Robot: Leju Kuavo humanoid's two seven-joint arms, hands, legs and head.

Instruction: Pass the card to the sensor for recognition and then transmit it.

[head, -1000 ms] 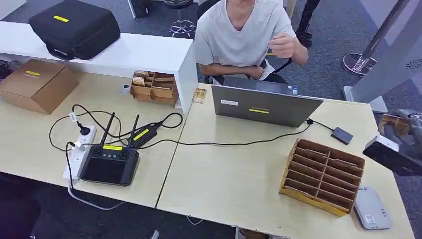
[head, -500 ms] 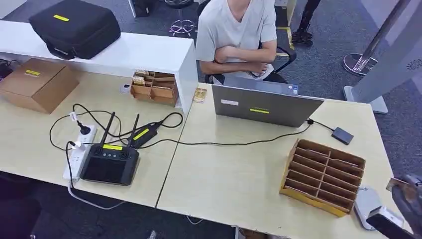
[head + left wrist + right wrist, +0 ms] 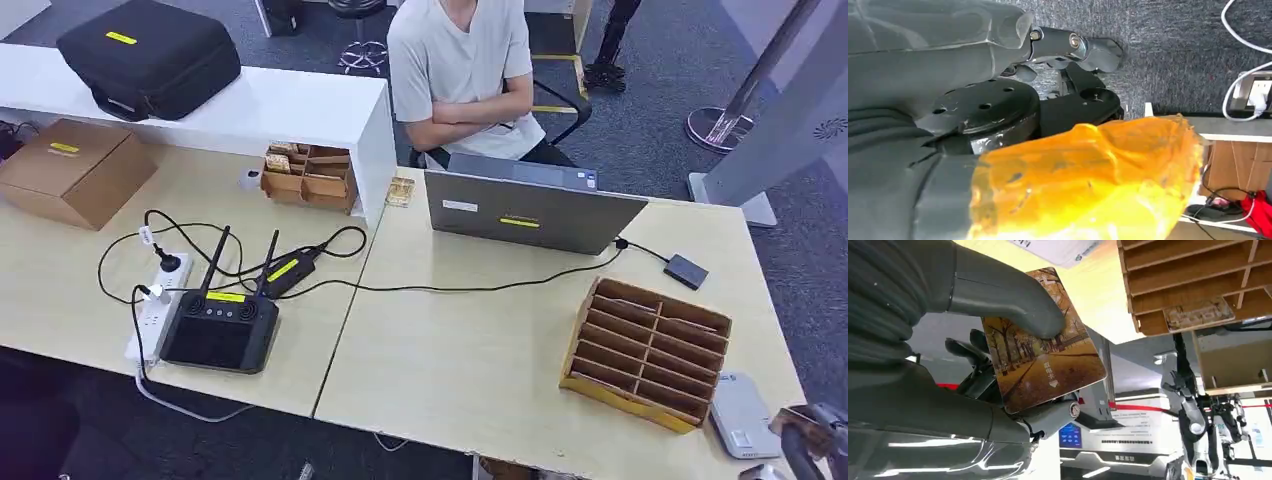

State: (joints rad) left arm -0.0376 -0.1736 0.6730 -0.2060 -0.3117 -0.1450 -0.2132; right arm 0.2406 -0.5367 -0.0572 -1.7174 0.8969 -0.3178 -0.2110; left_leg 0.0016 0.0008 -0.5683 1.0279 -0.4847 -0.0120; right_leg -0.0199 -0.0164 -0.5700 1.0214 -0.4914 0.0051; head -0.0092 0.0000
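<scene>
Right hand (image 3: 815, 440) was cut off at the head view's lower right corner, just beside the grey sensor (image 3: 742, 415). In the right wrist view the thumb covered part of the card (image 3: 1045, 342), and the fingers (image 3: 968, 350) behind it were largely hidden. Left hand (image 3: 998, 115) was hanging empty over the floor

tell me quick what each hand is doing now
Left hand: hanging empty over the floor.
Right hand: holding the card under its thumb.
</scene>
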